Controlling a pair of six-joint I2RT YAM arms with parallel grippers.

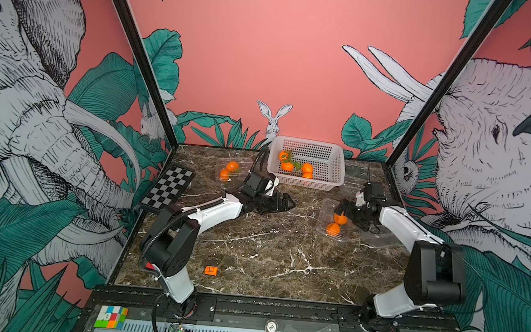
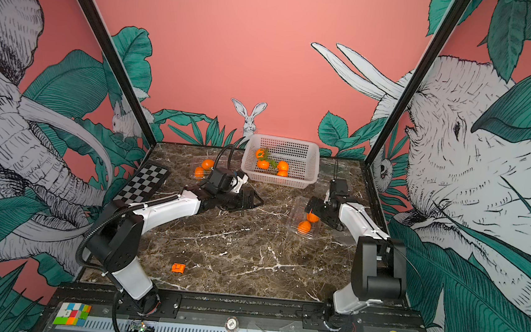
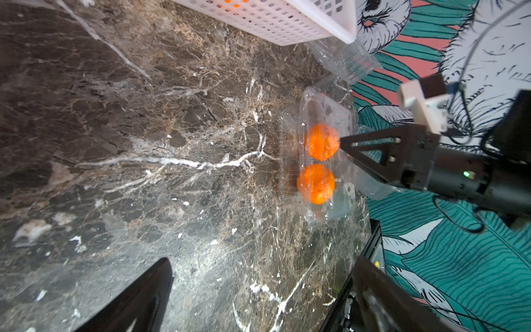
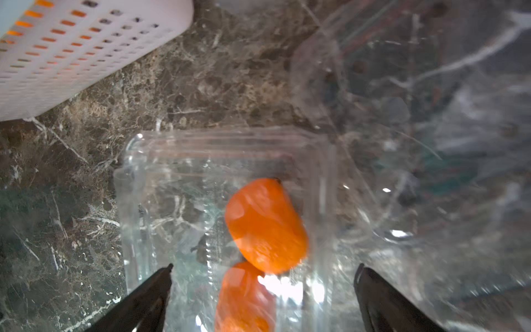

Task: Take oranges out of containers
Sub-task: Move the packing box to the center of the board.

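Note:
Two oranges (image 1: 340,218) (image 1: 333,229) lie in a clear container (image 1: 323,224) on the right of the marble table. My right gripper (image 1: 347,217) hangs open just over the farther one; in the right wrist view that orange (image 4: 265,227) sits between the spread fingers of the right gripper (image 4: 264,266), untouched. In the left wrist view both oranges (image 3: 321,142) (image 3: 316,184) show through the container's wall (image 3: 291,161). My left gripper (image 1: 288,204) is open and empty mid-table, low over the marble. A second container (image 1: 241,172) at the back left holds two oranges (image 1: 232,166).
A white perforated basket (image 1: 323,152) with several oranges stands at the back centre. Empty clear plastic boxes (image 1: 381,239) lie at the back right (image 1: 359,175) and beside the right arm. A chequered board (image 1: 167,188) leans at the left; a small orange block (image 1: 211,270) lies near the front.

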